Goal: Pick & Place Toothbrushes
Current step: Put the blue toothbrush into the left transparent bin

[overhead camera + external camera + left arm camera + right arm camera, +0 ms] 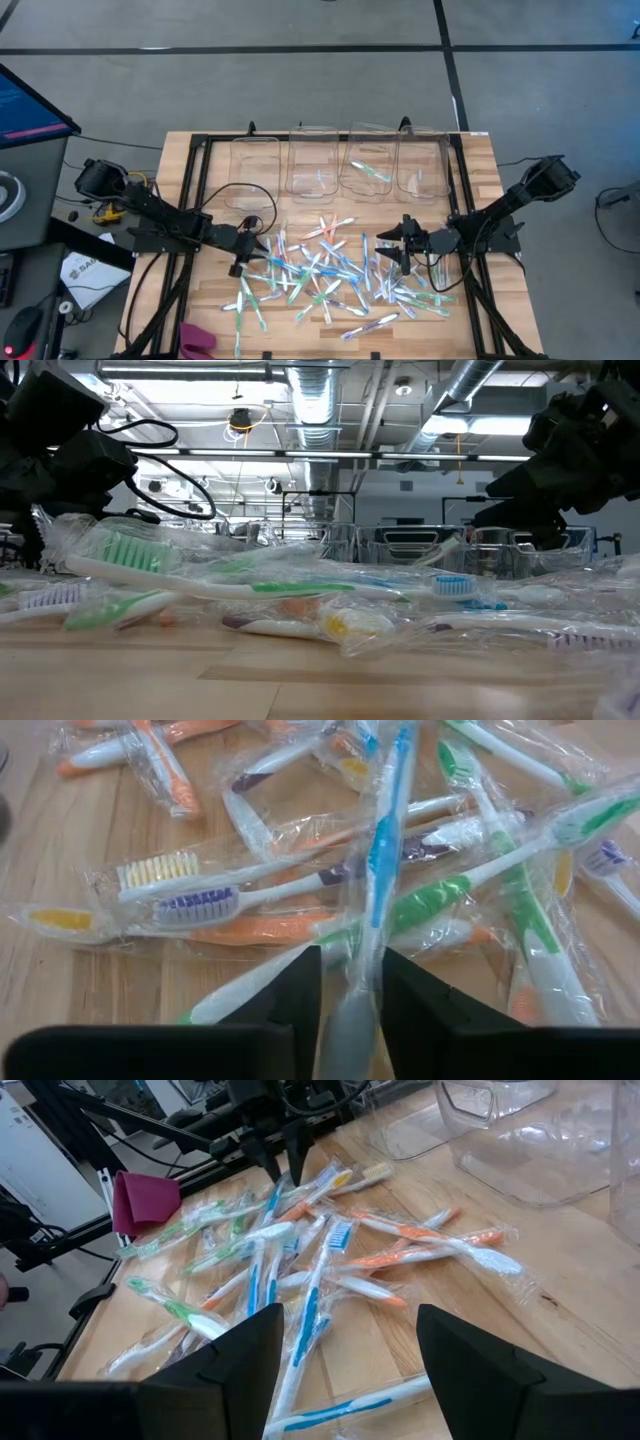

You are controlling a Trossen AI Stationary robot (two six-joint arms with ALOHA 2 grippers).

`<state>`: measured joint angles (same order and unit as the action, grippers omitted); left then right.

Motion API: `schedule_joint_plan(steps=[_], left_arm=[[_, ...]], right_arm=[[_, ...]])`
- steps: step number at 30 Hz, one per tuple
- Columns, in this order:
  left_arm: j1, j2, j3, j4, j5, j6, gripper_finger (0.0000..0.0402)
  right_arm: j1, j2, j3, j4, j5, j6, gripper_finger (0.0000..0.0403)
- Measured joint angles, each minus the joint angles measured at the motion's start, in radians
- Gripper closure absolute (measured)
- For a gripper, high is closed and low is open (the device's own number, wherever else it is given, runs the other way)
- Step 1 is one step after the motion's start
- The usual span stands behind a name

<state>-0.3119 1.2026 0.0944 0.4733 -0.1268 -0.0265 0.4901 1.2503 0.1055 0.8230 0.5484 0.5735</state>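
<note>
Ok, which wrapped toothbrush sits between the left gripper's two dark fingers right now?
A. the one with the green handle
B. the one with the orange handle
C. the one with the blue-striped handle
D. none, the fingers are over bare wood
C: in the left wrist view the left gripper has its fingers on either side of the plastic-wrapped blue-striped toothbrush, whose handle runs down into the gap between them.

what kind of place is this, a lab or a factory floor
Most likely a robotics lab or workshop in an industrial-style hall: exposed ceiling ducts, a wooden worktable in a black frame, and a monitor beside it.
</note>
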Motion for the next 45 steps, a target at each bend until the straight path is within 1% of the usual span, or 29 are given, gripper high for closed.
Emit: schedule_joint_plan(steps=[3, 6, 10, 14, 19, 26, 28, 32, 41, 45], left_arm=[[0.000, 0.000, 0.000, 0.000, 0.000, 0.000, 0.0344], [0.000, 0.000, 0.000, 0.000, 0.000, 0.032, 0.0361], [-0.001, 0.000, 0.000, 0.000, -0.023, 0.049, 0.0361], [-0.002, 0.000, 0.000, 0.000, -0.027, 0.049, 0.0351], [-0.002, 0.000, 0.021, 0.002, -0.031, 0.048, 0.0364], [-0.002, 0.000, 0.054, -0.007, -0.031, 0.045, 0.0356], [-0.002, 0.000, 0.059, -0.009, -0.031, 0.045, 0.0362], [-0.002, 0.000, 0.075, -0.032, -0.049, 0.045, 0.0393], [-0.002, -0.005, 0.117, -0.078, -0.063, 0.045, 0.0397], [-0.009, -0.005, 0.151, -0.116, -0.091, 0.048, 0.0397]], right_arm=[[0.000, 0.000, 0.000, 0.000, 0.000, 0.000, 0.0178], [0.000, 0.000, 0.000, 0.000, 0.000, -0.002, 0.0178], [0.000, 0.000, 0.000, 0.000, 0.001, -0.005, 0.0178], [0.000, 0.000, 0.000, 0.000, 0.001, -0.005, 0.0178], [0.000, 0.000, 0.000, -0.001, 0.001, -0.005, 0.0178], [0.000, 0.000, 0.000, -0.001, 0.001, -0.005, 0.0178], [0.000, 0.000, 0.000, -0.001, 0.001, -0.005, 0.0178], [0.000, 0.000, 0.000, -0.001, 0.001, -0.005, 0.0178], [0.000, 0.001, 0.000, -0.001, 0.000, -0.005, 0.0178], [0.001, 0.001, 0.000, -0.001, -0.001, 0.002, 0.0178]])
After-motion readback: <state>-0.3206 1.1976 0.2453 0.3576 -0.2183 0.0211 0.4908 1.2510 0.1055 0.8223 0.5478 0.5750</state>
